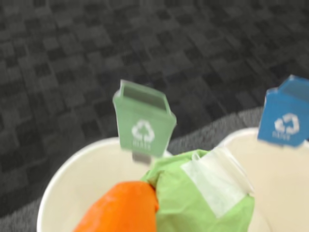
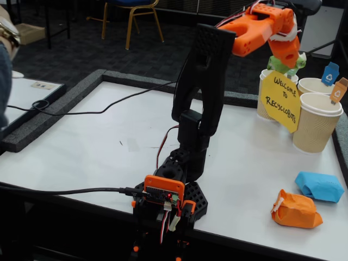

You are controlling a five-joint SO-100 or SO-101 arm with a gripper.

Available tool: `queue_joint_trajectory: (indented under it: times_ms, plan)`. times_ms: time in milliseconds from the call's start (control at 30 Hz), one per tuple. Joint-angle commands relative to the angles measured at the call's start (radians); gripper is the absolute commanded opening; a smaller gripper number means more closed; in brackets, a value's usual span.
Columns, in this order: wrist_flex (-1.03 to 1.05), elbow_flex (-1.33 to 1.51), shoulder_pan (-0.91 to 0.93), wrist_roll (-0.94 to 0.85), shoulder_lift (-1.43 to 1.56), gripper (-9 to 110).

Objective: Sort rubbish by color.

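A green paper wad [image 1: 203,193] with white tape is held in my gripper [image 1: 161,205], whose orange finger [image 1: 120,210] presses its left side. It hangs over the mouth of the cup [image 1: 67,169] that carries a green recycling tag [image 1: 144,121]. In the fixed view the arm reaches to the far right, and the gripper [image 2: 288,58] holds the green wad [image 2: 283,65] just above the rear cup [image 2: 264,81]. The blue wad [image 2: 319,186] and the orange wad [image 2: 295,209] lie on the white table at the front right.
A cup with a blue tag [image 1: 287,118] stands right of the green-tagged one. In the fixed view, the blue-tagged cup [image 2: 312,86] and an orange-tagged cup [image 2: 318,125] stand by the yellow sign [image 2: 280,100]. A cable [image 2: 81,113] crosses the table's left.
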Motion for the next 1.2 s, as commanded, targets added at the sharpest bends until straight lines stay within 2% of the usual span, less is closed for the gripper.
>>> queue_joint_trajectory:
  times_ms: [0, 433, 533, 633, 933, 1067, 1167]
  plan:
    - [-0.044, -0.176, -0.020, -0.021, 0.012, 0]
    - [-0.034, -0.155, -0.054, -0.021, -0.003, 0]
    - [-0.021, -0.144, -0.058, -0.021, -0.003, 14]
    - [-0.011, -0.141, -0.058, -0.021, -0.003, 23]
    - [0.015, -0.130, -0.021, -0.021, 0.002, 28]
    - [0.026, -0.130, -0.002, -0.021, 0.029, 26]
    - [0.037, -0.101, 0.012, -0.021, 0.095, 16]
